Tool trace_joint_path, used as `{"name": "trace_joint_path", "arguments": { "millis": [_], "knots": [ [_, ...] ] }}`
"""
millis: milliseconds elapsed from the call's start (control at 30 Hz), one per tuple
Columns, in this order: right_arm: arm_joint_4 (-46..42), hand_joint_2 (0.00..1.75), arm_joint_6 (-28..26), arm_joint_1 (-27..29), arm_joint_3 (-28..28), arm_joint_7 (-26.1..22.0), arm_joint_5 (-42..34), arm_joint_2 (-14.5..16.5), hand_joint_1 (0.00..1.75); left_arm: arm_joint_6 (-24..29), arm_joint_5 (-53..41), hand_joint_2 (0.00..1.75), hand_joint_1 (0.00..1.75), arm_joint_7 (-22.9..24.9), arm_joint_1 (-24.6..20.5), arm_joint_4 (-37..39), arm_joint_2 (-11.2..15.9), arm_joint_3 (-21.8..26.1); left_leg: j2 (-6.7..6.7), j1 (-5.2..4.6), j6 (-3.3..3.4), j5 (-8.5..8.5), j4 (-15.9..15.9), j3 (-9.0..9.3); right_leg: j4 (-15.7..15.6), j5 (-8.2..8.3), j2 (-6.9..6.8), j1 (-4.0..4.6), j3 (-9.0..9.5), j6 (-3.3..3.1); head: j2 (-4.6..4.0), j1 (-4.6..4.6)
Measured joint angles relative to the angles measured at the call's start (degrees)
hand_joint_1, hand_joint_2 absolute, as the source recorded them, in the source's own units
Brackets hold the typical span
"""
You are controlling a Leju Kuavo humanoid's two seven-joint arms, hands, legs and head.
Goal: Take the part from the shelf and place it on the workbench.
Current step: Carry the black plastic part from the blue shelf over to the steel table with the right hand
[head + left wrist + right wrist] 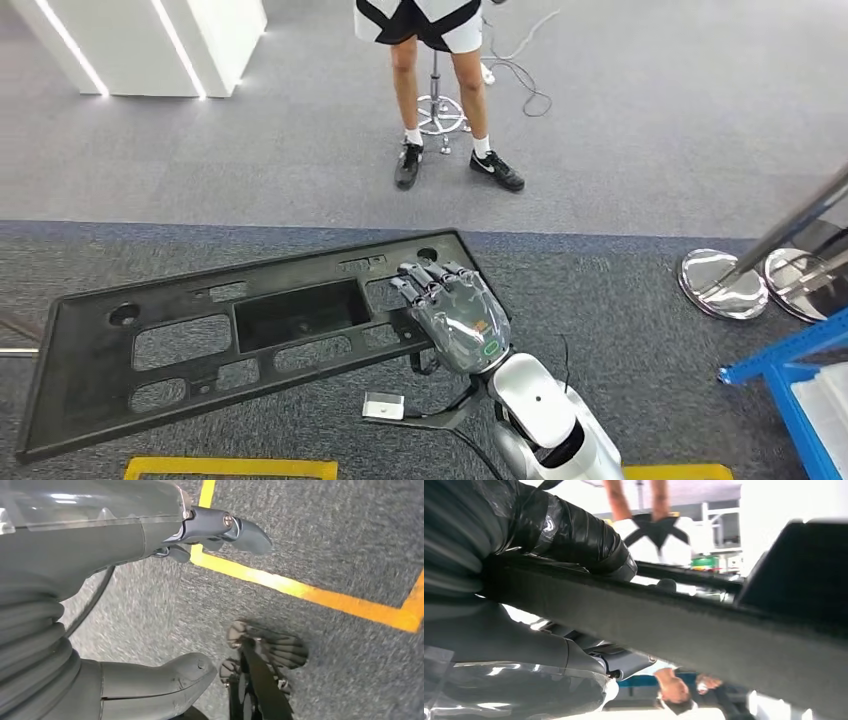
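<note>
One hand, your right hand [458, 318], clamped the long black part [200, 340] at its right end, carrying it flat above the carpet, while your left hand [150, 600] hung open, holding nothing.

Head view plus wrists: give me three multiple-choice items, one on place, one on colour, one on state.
1. Where does the right hand grip the black panel?
A. its right end
B. its left end
C. its middle

2. What colour are the floor tape lines?
A. yellow
B. white
C. red

3. What is the left hand doing?
A. holding the panel
B. holding nothing, fingers apart
C. pressing the floor

Key: 1 A, the fingers lie over the panel's right end. 2 A, yellow strips cross the grey carpet. 3 B, it hangs over carpet, nothing between thumb and fingers.
</note>
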Motion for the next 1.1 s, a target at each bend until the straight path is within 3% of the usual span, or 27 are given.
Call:
{"name": "trace_joint_path", "arguments": {
  "millis": [33, 67, 100, 167, 233, 267, 333, 400, 500, 533, 567, 600, 633, 700, 767, 833, 867, 900, 967, 1000, 1067, 1100],
  "knots": [
    [0.01, 1.75, -0.05, 0.07, 0.0, 0.0, 0.08, -0.01, 1.75, 0.01, -0.06, 1.75, 0.0, 0.0, -0.01, 0.0, 0.0, -0.07, 0.51, 0.21, -0.29, -0.88, 2.79, -1.42, 0.12, -0.16, -1.04, 0.03, 0.0, 0.02, 0.0, -0.01],
    [0.0, 1.75, -0.06, 0.12, 0.0, 0.0, 0.18, -0.01, 1.75, 0.02, -0.14, 1.75, 0.0, -0.01, 0.08, 0.0, 0.0, -0.13, 0.77, 0.45, -0.59, -0.69, 3.67, -1.83, 0.26, -0.34, -2.0, 0.0, -0.01, 0.12, 0.0, -0.01],
    [0.0, 1.75, -0.07, 0.17, 0.0, 0.0, 0.27, -0.02, 1.75, 0.02, -0.22, 1.75, 0.0, -0.03, 0.2, 0.0, 0.01, -0.2, 1.04, 0.69, -0.86, 0.44, 2.43, -1.11, 0.46, -0.55, -2.9, -0.07, -0.01, 0.28, 0.0, -0.01],
    [-0.05, 1.75, -0.08, 0.21, 0.0, 0.0, 0.4, -0.03, 1.75, -0.06, -0.37, 1.75, 0.0, -0.13, 0.32, 0.01, 0.01, -0.48, 2.58, 0.93, -1.09, 3.7, -4.96, 3.0, 1.0, -1.08, -4.4, -0.15, 0.03, 0.77, 0.0, -0.01],
    [-0.32, 1.75, -0.12, 0.18, 0.0, 0.01, 0.44, -0.05, 1.75, -0.17, -0.42, 1.75, 0.0, -0.24, 0.25, 0.02, 0.0, -0.83, 4.01, 0.72, -0.48, 5.14, -10.29, 5.86, 1.57, -1.6, -5.52, -0.02, 0.05, 1.47, 0.0, -0.01],
    [-0.49, 1.75, -0.14, 0.14, 0.0, -0.01, 0.44, -0.08, 1.75, -0.2, -0.43, 1.75, 0.0, -0.29, 0.25, 0.02, 0.0, -0.94, 4.19, 0.49, 0.01, 5.0, -10.93, 6.13, 1.67, -1.74, -5.95, 0.09, 0.11, 1.84, 0.0, 0.0],
    [-0.67, 1.75, -0.17, 0.03, 0.0, -0.05, 0.48, -0.13, 1.75, -0.24, -0.44, 1.75, 0.0, -0.34, 0.4, 0.02, 0.05, -1.03, 3.11, 0.37, 0.9, 5.19, -11.02, 6.06, 1.7, -1.95, -6.5, -0.02, 0.31, 2.51, 0.0, 0.0],
    [-0.7, 1.75, -0.12, -0.15, 0.0, -0.05, 0.57, -0.19, 1.75, -0.28, -0.45, 1.75, 0.0, -0.38, 0.44, 0.02, 0.1, -1.05, 2.1, 0.54, 1.67, 5.46, -11.33, 6.14, 3.4, -3.38, -4.86, -0.36, -0.2, 3.05, 0.0, 0.01],
    [-0.77, 1.75, -0.06, -0.26, 0.0, 0.01, 0.65, -0.38, 1.75, -0.33, -0.46, 1.75, 0.0, -0.42, 0.15, 0.02, 0.16, -1.1, 0.43, 0.49, 2.49, 5.71, -11.45, 6.04, 13.69, -8.85, -1.13, -0.59, -4.96, 3.31, 0.0, 0.01],
    [-0.77, 1.75, -0.04, -0.24, 0.0, 0.04, 0.66, -0.43, 1.75, -0.33, -0.46, 1.75, 0.0, -0.42, 0.1, 0.02, 0.19, -1.11, -0.3, 0.39, 2.55, 5.74, -11.44, 5.99, 16.92, -9.89, -0.79, -0.6, -6.64, 3.31, 0.0, 0.01],
    [-0.77, 1.75, -0.02, -0.24, 0.0, 0.08, 0.67, -0.47, 1.75, -0.33, -0.46, 1.75, 0.0, -0.42, 0.12, 0.02, 0.22, -1.11, -1.07, 0.31, 2.57, 5.76, -11.43, 5.97, 18.41, -9.81, -0.66, -0.6, -7.51, 3.27, 0.0, 0.01],
    [-0.77, 1.75, 0.03, -0.24, 0.0, 0.09, 0.7, -0.49, 1.75, -0.33, -0.46, 1.75, 0.0, -0.42, 0.17, 0.02, 0.25, -1.11, -1.91, 0.27, 2.56, 5.78, -11.4, 6.01, 17.5, -8.5, -0.53, -0.61, -7.24, 3.15, 0.0, 0.01],
    [-0.78, 1.75, 0.07, -0.25, 0.0, 0.11, 0.75, -0.5, 1.75, -0.33, -0.48, 1.75, 0.0, -0.42, 0.21, 0.02, 0.26, -1.11, -2.75, 0.25, 2.52, 5.79, -11.35, 6.07, 14.5, -6.36, -0.1, -0.61, -5.92, 2.97, 0.0, 0.02],
    [-0.8, 1.75, 0.19, -0.26, 0.01, 0.2, 0.87, -0.5, 1.75, -0.36, -0.54, 1.75, 0.0, -0.42, 0.18, 0.03, 0.23, -1.13, -4.31, 0.25, 2.26, 5.88, -11.15, 5.98, 6.48, -2.55, 3.0, -0.73, -2.42, 2.48, 0.0, 0.01],
    [-0.87, 1.75, 0.31, -0.22, 0.02, 0.32, 0.97, -0.5, 1.75, -0.39, -0.6, 1.75, 0.0, -0.42, 0.1, 0.04, 0.19, -1.15, -5.74, 0.48, 1.59, 6.16, -11.07, 5.43, 2.5, -1.51, 5.44, -0.72, -0.84, 2.15, 0.0, 0.02],
    [-0.92, 1.75, 0.37, -0.19, 0.09, 0.48, 1.1, -0.5, 1.75, -0.37, -0.65, 1.75, 0.0, -0.42, 0.27, 0.04, 0.2, -1.15, -7.25, 0.75, 0.7, 6.56, -11.3, 4.9, 1.91, -1.42, 4.58, -0.65, -0.68, 1.84, 0.0, 0.02],
    [-0.92, 1.75, 0.38, -0.2, 0.16, 0.56, 1.15, -0.49, 1.75, -0.35, -0.67, 1.75, 0.0, -0.42, 0.39, 0.03, 0.23, -1.15, -6.87, 0.73, 0.4, 6.49, -11.15, 4.71, 1.49, -1.21, 3.75, -0.7, -0.46, 1.57, 0.0, 0.02],
    [-0.93, 1.75, 0.39, -0.22, 0.27, 0.62, 1.18, -0.47, 1.75, -0.34, -0.69, 1.75, 0.0, -0.42, 0.45, 0.03, 0.25, -1.15, -5.49, 0.6, 0.15, 5.87, -10.28, 4.26, 1.0, -0.99, 2.84, -0.77, -0.18, 1.22, 0.0, 0.01],
    [-0.96, 1.75, 0.4, -0.19, 0.45, 0.7, 1.18, -0.45, 1.75, -0.34, -0.72, 1.75, 0.0, -0.42, 0.31, 0.04, 0.28, -1.16, -1.39, 0.46, -0.2, 2.85, -5.1, 1.88, 0.43, -0.77, 0.82, -0.67, 0.21, 0.7, 0.0, -0.01],
    [-0.96, 1.75, 0.4, -0.15, 0.5, 0.73, 1.17, -0.44, 1.75, -0.35, -0.73, 1.75, 0.0, -0.42, 0.22, 0.04, 0.28, -1.17, -0.08, 0.51, -0.43, 1.02, -1.34, 0.09, 0.42, -0.82, -0.19, -0.54, 0.24, 0.54, 0.0, -0.02],
    [-0.95, 1.75, 0.44, -0.07, 0.56, 0.74, 1.18, -0.44, 1.75, -0.35, -0.73, 1.75, 0.0, -0.42, 0.21, 0.04, 0.32, -1.17, 0.71, 0.77, -0.86, -0.52, 3.79, -2.31, 0.51, -1.01, -2.25, -0.41, 0.23, 0.52, 0.0, -0.01],
    [-0.95, 1.75, 0.46, -0.06, 0.6, 0.74, 1.18, -0.44, 1.75, -0.35, -0.72, 1.75, 0.0, -0.42, 0.3, 0.04, 0.35, -1.17, 0.93, 0.9, -1.05, 0.21, 3.39, -1.98, 0.57, -1.14, -3.17, -0.42, 0.26, 0.61, 0.0, -0.02]
  ]
}}
